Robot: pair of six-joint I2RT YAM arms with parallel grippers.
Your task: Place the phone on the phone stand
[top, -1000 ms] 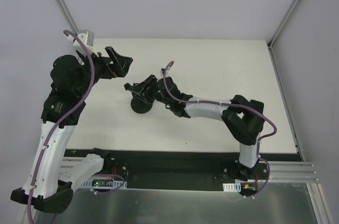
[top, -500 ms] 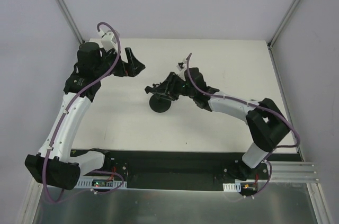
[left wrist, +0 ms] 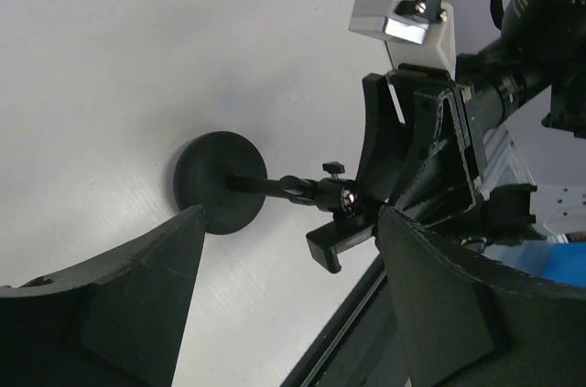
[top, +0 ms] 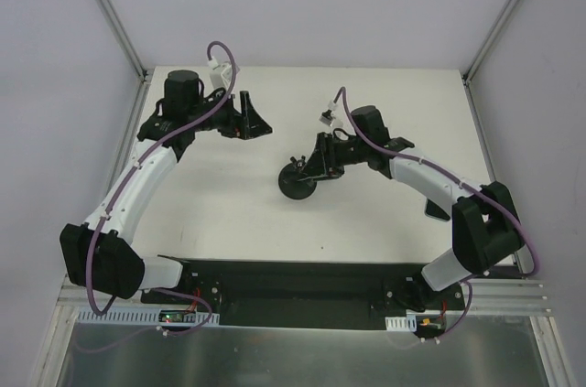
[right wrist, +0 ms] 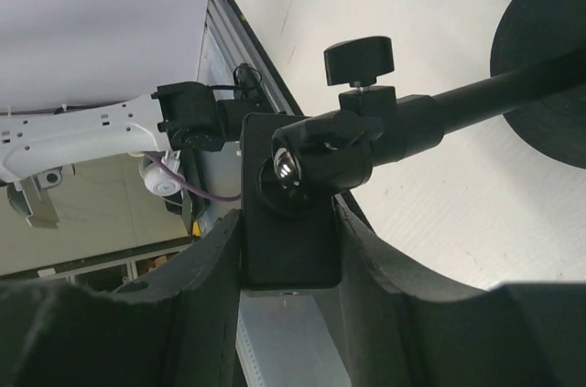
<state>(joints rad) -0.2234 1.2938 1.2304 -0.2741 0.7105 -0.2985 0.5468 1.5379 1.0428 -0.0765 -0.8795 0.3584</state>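
The phone stand, all black, rests with its round disc (top: 298,187) on the white table; its disc (left wrist: 220,181) and thin neck also show in the left wrist view. My right gripper (top: 316,160) is shut on the stand's flat cradle plate (right wrist: 288,241), one finger against each side, just below the ball joint (right wrist: 316,163). The neck (right wrist: 476,99) runs from there to the disc (right wrist: 549,85). My left gripper (top: 256,122) hovers open to the upper left of the stand, with nothing between its fingers (left wrist: 137,295). The phone lies near the table's right edge, partly hidden by my right arm.
A black base rail (top: 293,282) runs along the table's near edge, with a metal shelf below it. Grey walls and frame posts (top: 110,12) close in the back and sides. The right wrist's camera bracket (left wrist: 407,21) sits above the cradle.
The right gripper has carried the stand rightward across the table. The left arm has swung right, toward the stand, and its jaws have narrowed a little.
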